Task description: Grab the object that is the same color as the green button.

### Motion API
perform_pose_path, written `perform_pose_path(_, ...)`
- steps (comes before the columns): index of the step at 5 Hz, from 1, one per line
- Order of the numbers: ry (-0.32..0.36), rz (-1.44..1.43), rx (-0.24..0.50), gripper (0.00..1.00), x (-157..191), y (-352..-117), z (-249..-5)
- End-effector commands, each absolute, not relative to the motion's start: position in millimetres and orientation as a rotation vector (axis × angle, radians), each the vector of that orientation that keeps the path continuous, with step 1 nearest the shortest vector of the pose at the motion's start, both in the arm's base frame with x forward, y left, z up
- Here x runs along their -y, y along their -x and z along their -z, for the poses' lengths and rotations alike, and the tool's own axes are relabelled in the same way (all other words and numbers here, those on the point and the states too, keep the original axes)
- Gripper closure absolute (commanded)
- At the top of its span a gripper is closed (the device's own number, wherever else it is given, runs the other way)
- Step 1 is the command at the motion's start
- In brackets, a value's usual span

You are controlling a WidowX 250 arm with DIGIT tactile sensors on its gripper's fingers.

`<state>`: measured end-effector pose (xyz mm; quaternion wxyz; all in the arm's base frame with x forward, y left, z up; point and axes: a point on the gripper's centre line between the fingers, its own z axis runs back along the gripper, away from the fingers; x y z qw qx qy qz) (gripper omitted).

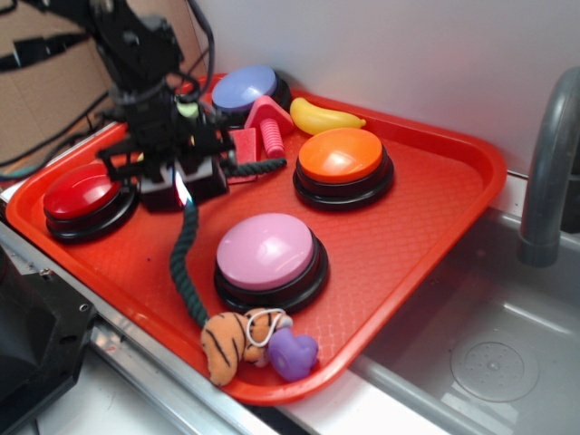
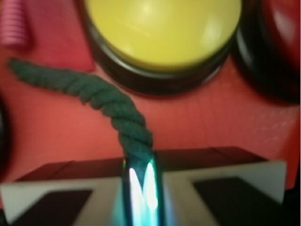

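The object is a dark green twisted rope [image 1: 186, 263] lying on the red tray [image 1: 435, 236], ending in a small striped tiger plush [image 1: 237, 340] at the tray's front edge. My gripper [image 1: 181, 190] stands over the rope's middle and is shut on it. In the wrist view the rope [image 2: 103, 96] runs from the upper left down into my closed gripper [image 2: 141, 188]. Only a light-green sliver of the green button [image 1: 188, 110] shows behind the arm. A yellowish dome [image 2: 160, 28] fills the top of the wrist view.
On the tray stand a pink button [image 1: 267, 252], an orange button [image 1: 342, 156], a blue button [image 1: 245, 88] and a red button [image 1: 80, 190]. A yellow banana [image 1: 324, 118], red ridged toy [image 1: 269, 127] and purple toy [image 1: 292, 353] lie nearby. A sink [image 1: 489, 362] is right.
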<state>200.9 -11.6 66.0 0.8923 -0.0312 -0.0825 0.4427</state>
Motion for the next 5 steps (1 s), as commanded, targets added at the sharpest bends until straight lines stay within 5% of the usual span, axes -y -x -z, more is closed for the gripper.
perform_pose_path(1,0.042,-0.626,0.163,1.00,9,-217,-152)
perform_pose_path(3,0.067,-0.320,0.098,1.00,8,-203,-204)
perform_pose_path(4,0.082,-0.269,0.145,1.00,2,-196,-216)
perform_pose_path(5,0.051,-0.234,0.113,1.00,-6,-197,-214)
